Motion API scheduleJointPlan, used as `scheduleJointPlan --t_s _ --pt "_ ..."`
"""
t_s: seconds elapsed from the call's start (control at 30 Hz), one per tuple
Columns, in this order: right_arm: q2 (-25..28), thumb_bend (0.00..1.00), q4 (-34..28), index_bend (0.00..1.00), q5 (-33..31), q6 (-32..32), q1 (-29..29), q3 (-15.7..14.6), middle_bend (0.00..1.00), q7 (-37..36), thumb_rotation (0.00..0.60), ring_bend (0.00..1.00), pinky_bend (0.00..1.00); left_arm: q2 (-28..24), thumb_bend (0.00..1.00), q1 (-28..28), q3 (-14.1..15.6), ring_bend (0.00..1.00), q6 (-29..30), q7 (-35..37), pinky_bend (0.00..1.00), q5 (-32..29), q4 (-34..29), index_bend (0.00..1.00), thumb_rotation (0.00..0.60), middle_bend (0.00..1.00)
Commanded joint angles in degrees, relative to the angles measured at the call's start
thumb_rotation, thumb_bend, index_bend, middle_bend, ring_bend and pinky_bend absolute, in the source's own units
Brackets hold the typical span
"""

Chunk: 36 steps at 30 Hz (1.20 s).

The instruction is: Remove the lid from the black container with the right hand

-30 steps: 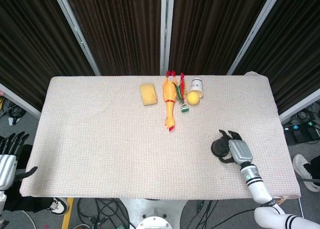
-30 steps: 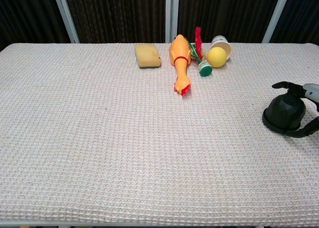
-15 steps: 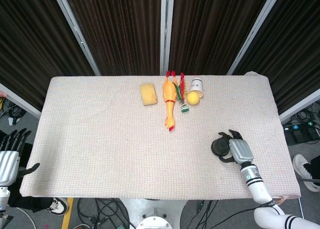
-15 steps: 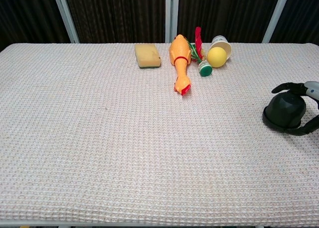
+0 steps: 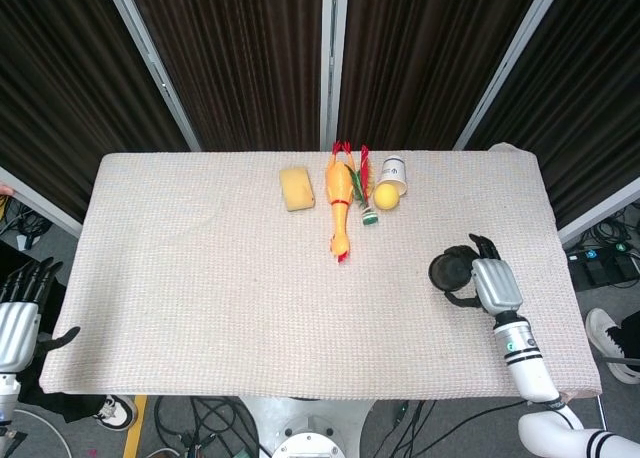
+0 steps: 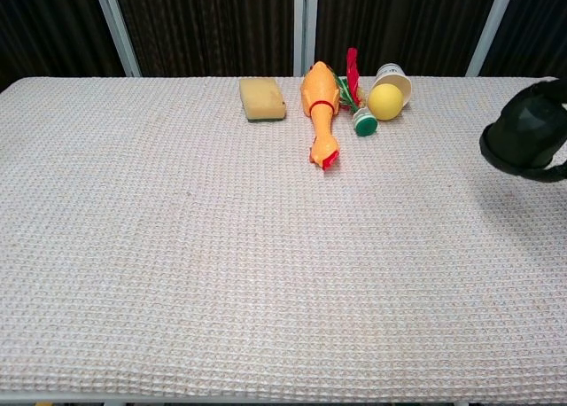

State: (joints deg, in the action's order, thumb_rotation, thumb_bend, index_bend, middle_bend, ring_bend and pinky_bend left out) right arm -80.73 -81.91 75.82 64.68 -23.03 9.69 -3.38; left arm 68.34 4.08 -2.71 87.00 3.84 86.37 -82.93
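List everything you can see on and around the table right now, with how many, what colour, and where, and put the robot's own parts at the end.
table: one, covered in a cream woven cloth, fills the middle of both views
sponge: one, yellow, far side near the centre
rubber chicken: one, orange-yellow with red ends, right of the sponge, lying lengthwise
paper cup: one, white, on its side at the far side
ball: one, yellow, at the cup's mouth
small green and white item: one, beside the chicken; cannot tell what it is
black container: one, right side, held in the right hand
curtains: dark, behind the table
right hand: grips the black container
left hand: off the table's left near corner, holds nothing
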Motion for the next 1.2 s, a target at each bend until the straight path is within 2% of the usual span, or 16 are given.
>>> scheduleJointPlan --t_s 0.03,0.23,0.33,0.4,0.47,0.53,0.63,0.73,0.8,0.87,1.03,1.13,1.2 --pt "4.45 0.12 -6.05 0.32 2.96 4.20 -0.24 2.38 0.41 0.92 0.600 0.06 0.00 -0.01 0.11 0.10 -0.01 0.00 -0.03 -0.20 0.10 0.09 -0.12 0.09 0.600 0.04" --pt "10.86 0.12 -17.08 0.32 9.77 14.29 0.34 6.88 0.41 2.35 0.600 0.06 0.00 -0.13 0.11 0.24 -0.10 0.00 -0.14 -0.54 0.10 0.01 -0.52 0.09 0.600 0.04" --pt "11.42 0.11 -19.59 0.32 12.41 19.42 1.07 8.45 0.42 2.38 0.600 0.07 0.00 -0.20 0.11 0.15 -0.02 0.00 0.08 -0.58 0.10 0.17 -0.60 0.09 0.600 0.04" --pt "10.66 0.11 -18.86 0.32 11.79 19.70 1.39 7.92 0.43 2.60 0.600 0.09 0.00 -0.23 0.11 0.10 -0.02 0.00 0.19 -0.48 0.10 0.18 -0.59 0.09 0.600 0.04" --pt "9.10 0.11 -15.34 0.33 7.49 14.63 1.03 5.52 0.43 4.30 0.600 0.10 0.00 -0.26 0.11 0.08 0.04 0.00 0.24 -0.31 0.10 0.28 -0.54 0.09 0.600 0.04" --pt "6.89 0.11 -9.71 0.33 1.49 5.47 -0.45 2.26 0.43 7.13 0.600 0.11 0.00 -0.33 0.11 0.05 0.14 0.00 0.30 -0.12 0.10 0.45 -0.50 0.09 0.600 0.04" --pt "2.33 0.12 -1.36 0.33 -5.18 -6.00 -2.31 -1.43 0.43 7.31 0.600 0.11 0.00 -0.39 0.11 -0.07 0.16 0.00 0.58 0.24 0.10 0.56 -0.55 0.09 0.600 0.04" --pt "-0.02 0.13 2.09 0.33 -5.00 -8.41 -2.90 -2.61 0.43 5.83 0.600 0.10 0.00 -0.33 0.11 -0.17 0.30 0.00 0.51 0.26 0.10 0.50 -0.43 0.09 0.600 0.04" --pt "0.27 0.13 0.85 0.33 -1.92 -4.79 -2.70 -1.85 0.43 4.63 0.600 0.10 0.00 -0.30 0.11 -0.13 0.40 0.00 0.28 0.23 0.10 0.49 -0.33 0.09 0.600 0.04" --pt "2.52 0.13 -4.10 0.33 3.18 2.04 -2.08 0.08 0.42 2.01 0.600 0.10 0.00 -0.25 0.11 -0.05 0.42 0.00 0.24 0.26 0.10 0.61 -0.22 0.09 0.600 0.04" --pt "8.84 0.12 -17.45 0.33 20.36 25.09 1.32 5.21 0.43 0.41 0.600 0.11 0.01 0.00 0.11 -0.06 0.58 0.00 0.36 0.57 0.10 0.94 0.25 0.09 0.600 0.04" --pt "9.18 0.11 -18.97 0.34 26.71 34.34 3.40 6.93 0.43 3.92 0.600 0.11 0.05 0.01 0.11 -0.17 0.71 0.00 0.59 0.78 0.10 1.16 0.50 0.09 0.600 0.04" --pt "8.53 0.11 -17.87 0.36 26.32 34.55 4.26 5.97 0.44 5.43 0.600 0.12 0.06 -0.03 0.11 -0.23 0.69 0.00 0.75 1.01 0.10 1.20 0.58 0.09 0.600 0.04"
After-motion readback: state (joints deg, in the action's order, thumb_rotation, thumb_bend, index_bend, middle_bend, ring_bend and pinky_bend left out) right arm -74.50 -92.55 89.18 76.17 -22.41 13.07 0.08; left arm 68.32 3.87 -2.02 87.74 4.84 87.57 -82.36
